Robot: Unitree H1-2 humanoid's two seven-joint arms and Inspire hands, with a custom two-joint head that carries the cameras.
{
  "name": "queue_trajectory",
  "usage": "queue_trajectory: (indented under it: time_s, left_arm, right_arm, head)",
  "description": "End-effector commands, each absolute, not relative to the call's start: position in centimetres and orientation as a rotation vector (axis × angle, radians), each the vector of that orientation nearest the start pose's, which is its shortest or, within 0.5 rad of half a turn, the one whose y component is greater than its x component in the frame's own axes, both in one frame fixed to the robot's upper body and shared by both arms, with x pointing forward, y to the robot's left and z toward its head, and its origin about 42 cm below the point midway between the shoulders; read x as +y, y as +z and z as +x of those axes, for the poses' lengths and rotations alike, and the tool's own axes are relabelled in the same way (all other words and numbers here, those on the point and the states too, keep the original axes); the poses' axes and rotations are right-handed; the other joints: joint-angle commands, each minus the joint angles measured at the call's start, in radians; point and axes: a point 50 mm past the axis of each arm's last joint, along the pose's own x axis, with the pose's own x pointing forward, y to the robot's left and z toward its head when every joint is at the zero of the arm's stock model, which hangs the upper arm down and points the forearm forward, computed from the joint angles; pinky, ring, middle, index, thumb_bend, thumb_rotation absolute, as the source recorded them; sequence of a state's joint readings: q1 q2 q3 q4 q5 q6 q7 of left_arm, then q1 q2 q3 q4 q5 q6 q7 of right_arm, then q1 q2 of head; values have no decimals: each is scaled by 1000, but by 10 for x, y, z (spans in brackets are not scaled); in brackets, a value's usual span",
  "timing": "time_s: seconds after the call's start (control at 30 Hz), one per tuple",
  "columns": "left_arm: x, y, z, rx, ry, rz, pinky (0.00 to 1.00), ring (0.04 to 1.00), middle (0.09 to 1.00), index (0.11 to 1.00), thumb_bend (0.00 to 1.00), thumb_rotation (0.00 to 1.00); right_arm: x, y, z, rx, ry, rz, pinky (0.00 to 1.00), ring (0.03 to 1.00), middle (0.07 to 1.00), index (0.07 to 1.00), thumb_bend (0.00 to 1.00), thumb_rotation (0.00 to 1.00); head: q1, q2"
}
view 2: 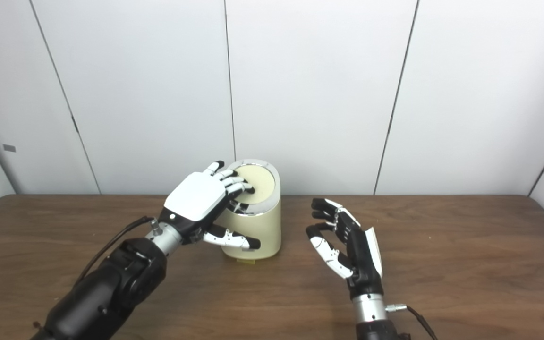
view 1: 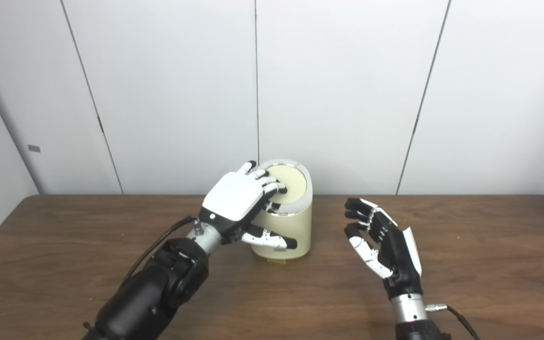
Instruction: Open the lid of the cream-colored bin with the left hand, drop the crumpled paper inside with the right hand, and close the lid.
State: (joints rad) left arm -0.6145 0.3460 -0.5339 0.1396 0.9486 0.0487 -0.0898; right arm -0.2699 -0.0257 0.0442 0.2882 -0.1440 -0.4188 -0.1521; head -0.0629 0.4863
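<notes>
We observe the cream-colored bin (view 1: 284, 226) upright at table (view 1: 465, 264) centre, lid (view 1: 293, 182) down. Left hand (view 1: 241, 203) rests fingers spread on the lid, grasping nothing. Right hand (view 1: 385, 245) is empty, fingers apart, beside the bin.

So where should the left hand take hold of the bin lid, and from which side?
Probably at the lid's near-left edge, coming from above and the left. The lid is a round disc set in a shiny rim, tilted toward the robot, so only its edge offers purchase. The left hand already has fingers resting on top there, thumb against the bin's front.
</notes>
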Motion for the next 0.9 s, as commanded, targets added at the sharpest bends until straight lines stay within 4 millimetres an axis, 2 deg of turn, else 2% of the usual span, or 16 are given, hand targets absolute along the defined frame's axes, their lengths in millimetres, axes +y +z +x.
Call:
queue_trajectory:
  time_s: [0.0, 0.3, 0.57, 0.7, 0.8, 0.87]
  left_arm:
    - [152, 221, 435, -419, -374, 1477, 1000, 948, 850, 830, 795, 722]
    - [151, 229, 442, -467, -306, 1462, 1000, 960, 860, 850, 886, 809]
    - [149, 235, 443, -489, -269, 1457, 1000, 984, 878, 861, 879, 791]
    - [152, 238, 442, -580, -197, 1406, 1000, 920, 825, 811, 869, 797]
    - [152, 243, 441, -683, -93, 1325, 1000, 809, 710, 716, 792, 801]
    - [151, 251, 440, -741, -45, 1265, 1000, 787, 704, 717, 733, 744]
  right_arm:
    - [-179, 119, 358, -415, 13, -130, 625, 724, 747, 736, 310, 536]
    - [-177, 117, 359, -409, 7, -129, 623, 725, 746, 733, 339, 566]
    - [-176, 116, 359, -405, 10, -128, 629, 726, 745, 734, 350, 568]
    - [-175, 117, 360, -406, 17, -122, 638, 731, 749, 737, 337, 547]
    - [-176, 117, 360, -404, 16, -121, 635, 729, 747, 735, 336, 536]
    - [-176, 116, 360, -403, 15, -124, 631, 727, 747, 733, 334, 533]
  head:
    - [-1, -1]
    - [-3, -3]
    - [-3, -6]
    - [-3, -6]
    - [-2, -7]
    - [-2, -8]
